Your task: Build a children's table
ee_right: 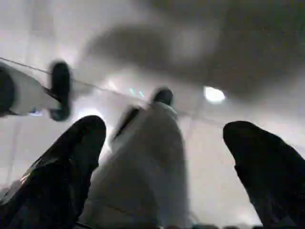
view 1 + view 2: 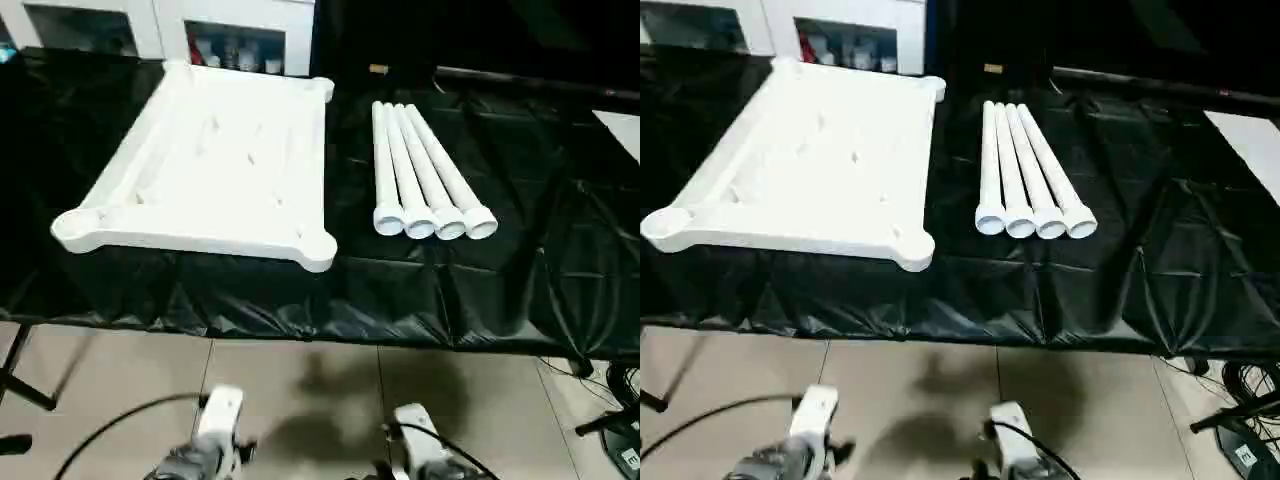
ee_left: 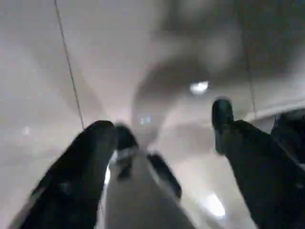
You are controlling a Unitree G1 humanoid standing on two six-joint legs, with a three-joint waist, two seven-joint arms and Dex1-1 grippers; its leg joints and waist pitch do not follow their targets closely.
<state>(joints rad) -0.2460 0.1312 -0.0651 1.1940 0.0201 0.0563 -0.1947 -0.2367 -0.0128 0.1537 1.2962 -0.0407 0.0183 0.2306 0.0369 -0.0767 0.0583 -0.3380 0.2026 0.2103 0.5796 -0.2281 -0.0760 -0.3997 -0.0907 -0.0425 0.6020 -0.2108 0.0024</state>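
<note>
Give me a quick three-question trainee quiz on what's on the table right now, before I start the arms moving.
1. True or false: the four legs are already fitted into the table top.
2. On which side of the table top do the legs lie, by the robot's own sides?
A) left B) right C) on top of it
3. Fill in: the top lies with its ribbed ______ facing up.

Key
1. False: they lie side by side on the black table cover, apart from the top.
2. B
3. underside

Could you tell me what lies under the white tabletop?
The tabletop rests upside down on a black plastic sheet. That sheet drapes over the front edge, so the support beneath it is covered.
</note>
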